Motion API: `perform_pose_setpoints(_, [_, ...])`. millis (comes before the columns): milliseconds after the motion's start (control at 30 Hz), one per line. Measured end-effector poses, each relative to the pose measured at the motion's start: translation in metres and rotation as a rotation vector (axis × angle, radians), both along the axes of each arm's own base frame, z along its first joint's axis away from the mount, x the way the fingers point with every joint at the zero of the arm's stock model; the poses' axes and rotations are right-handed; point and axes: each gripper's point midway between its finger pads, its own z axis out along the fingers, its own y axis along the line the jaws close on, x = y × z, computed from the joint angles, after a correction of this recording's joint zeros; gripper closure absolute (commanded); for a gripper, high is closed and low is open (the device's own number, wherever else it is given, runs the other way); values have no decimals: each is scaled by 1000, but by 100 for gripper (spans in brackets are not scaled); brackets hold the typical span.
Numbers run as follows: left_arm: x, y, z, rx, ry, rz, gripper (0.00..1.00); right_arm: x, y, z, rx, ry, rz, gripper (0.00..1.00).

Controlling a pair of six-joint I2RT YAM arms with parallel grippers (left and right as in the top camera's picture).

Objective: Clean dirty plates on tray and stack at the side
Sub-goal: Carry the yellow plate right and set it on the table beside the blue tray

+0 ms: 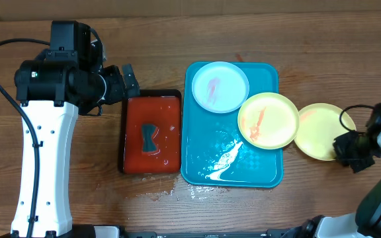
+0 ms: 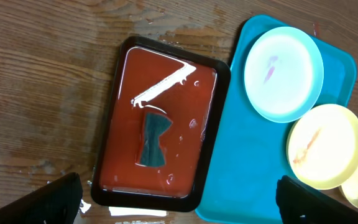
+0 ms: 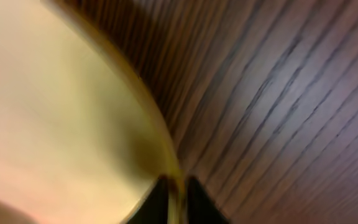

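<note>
right gripper [image 3: 178, 202]: yellow plate [image 1: 319, 131] rim straddled, grip cannot be told | left gripper [image 1: 126, 80]: spread wide, empty | plate is best released flat beside tray [image 1: 270, 175] right edge, fingers parted fully before withdrawal

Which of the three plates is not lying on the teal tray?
The far-right yellow-green plate: it lies on the wooden table, by the right gripper. The mint plate and the other yellow-green plate rest on the teal tray.
</note>
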Motion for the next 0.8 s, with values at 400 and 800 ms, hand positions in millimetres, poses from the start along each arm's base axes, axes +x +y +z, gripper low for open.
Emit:
perform_pose_setpoints(400, [0,0,0,1,0,-2,0,72,36,95,-95,-333,349,54])
perform_pose_setpoints(800, [0,0,0,1,0,-2,0,123,110,64,-178,-421,765,36])
